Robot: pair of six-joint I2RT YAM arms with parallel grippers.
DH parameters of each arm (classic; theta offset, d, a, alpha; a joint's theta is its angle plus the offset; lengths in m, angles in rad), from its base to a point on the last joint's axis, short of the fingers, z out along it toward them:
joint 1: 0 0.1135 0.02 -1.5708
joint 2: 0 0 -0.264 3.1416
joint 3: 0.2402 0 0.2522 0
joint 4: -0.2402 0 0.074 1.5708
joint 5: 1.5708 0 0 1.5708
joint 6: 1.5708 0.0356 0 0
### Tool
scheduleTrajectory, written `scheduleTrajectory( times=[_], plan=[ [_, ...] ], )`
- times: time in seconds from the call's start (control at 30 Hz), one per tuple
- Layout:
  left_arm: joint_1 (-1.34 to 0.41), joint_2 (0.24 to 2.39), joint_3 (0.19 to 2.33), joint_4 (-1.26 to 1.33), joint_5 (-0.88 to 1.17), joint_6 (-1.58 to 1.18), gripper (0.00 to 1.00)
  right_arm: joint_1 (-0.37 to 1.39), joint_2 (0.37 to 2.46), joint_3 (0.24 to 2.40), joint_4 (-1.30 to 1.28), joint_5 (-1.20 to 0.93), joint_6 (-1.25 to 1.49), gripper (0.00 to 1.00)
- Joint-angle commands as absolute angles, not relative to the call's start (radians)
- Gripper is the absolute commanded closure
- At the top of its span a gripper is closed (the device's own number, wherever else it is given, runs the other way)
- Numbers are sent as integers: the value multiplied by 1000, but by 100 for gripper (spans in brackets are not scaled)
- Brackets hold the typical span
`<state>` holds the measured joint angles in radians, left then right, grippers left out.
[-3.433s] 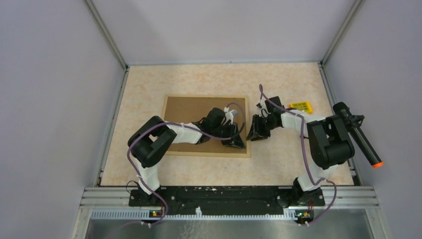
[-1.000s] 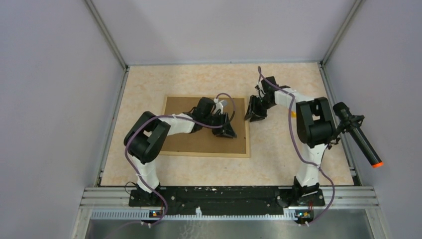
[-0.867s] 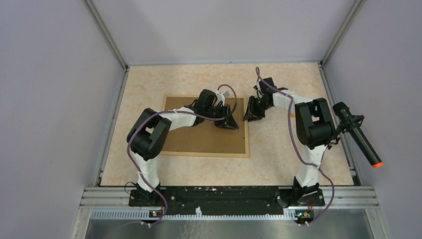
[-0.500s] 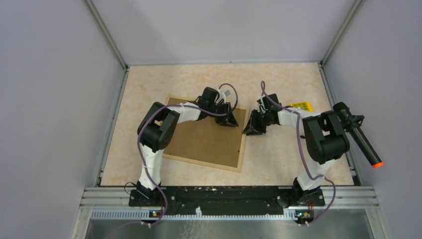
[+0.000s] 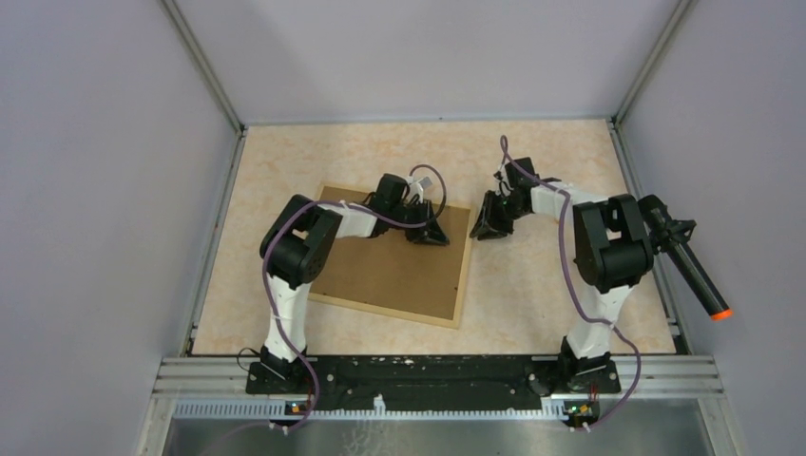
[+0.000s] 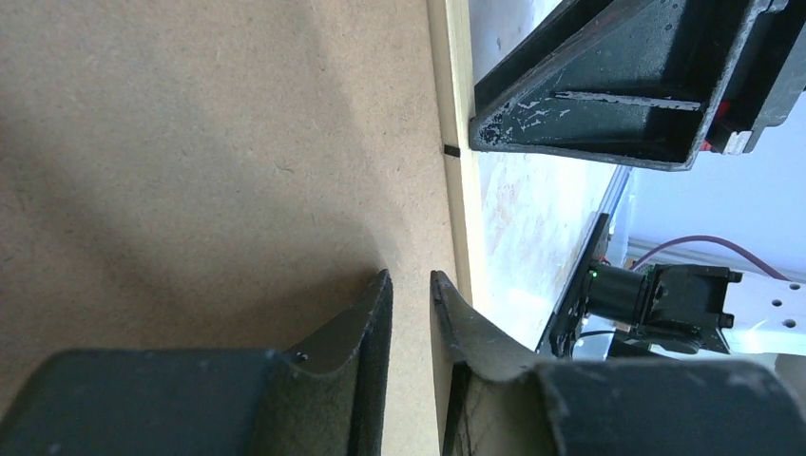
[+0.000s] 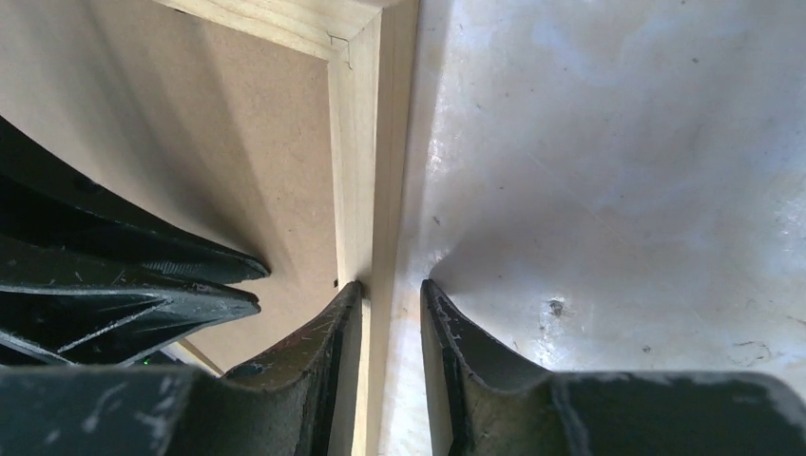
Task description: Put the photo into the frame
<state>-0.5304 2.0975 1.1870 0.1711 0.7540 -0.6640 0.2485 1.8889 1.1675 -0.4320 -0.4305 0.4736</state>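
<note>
Frame (image 5: 394, 275) lies back-up and skewed on the tabletop (image 5: 532, 294); only its brown board and light wood rail show. The left gripper (image 5: 430, 235) is over the board near the far right corner. Its fingers are almost together with a thin slit between them and nothing in it. The right gripper (image 5: 488, 228) is just outside the right rail, close across from the left one. One fingertip is over the wood and the other over the tabletop, with a narrow gap straddling the rail's outer edge. Can't tell if it pinches. A small black tab (image 6: 451, 150) sits on the rail's inner edge. The left arm lies across the frame's far left part. Purple cables (image 5: 567, 275) run along both arms. A black rod with orange tip (image 5: 699, 277) juts out at the right wall, well apart from the frame.
</note>
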Motion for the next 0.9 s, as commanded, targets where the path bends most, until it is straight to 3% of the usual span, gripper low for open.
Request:
scheduleTrajectory(
  times=[0.0, 0.43, 0.87],
  plan=[
    [-532, 2127, 1128, 154, 710, -645, 73, 260, 1911, 1201, -474, -403, 431, 72],
    [-530, 2111, 1083, 179, 704, -650, 74, 309, 1959, 1207, -475, -311, 456, 72],
    [-530, 2102, 1053, 188, 710, -640, 75, 357, 2126, 1369, -645, -79, 457, 72]
  ],
)
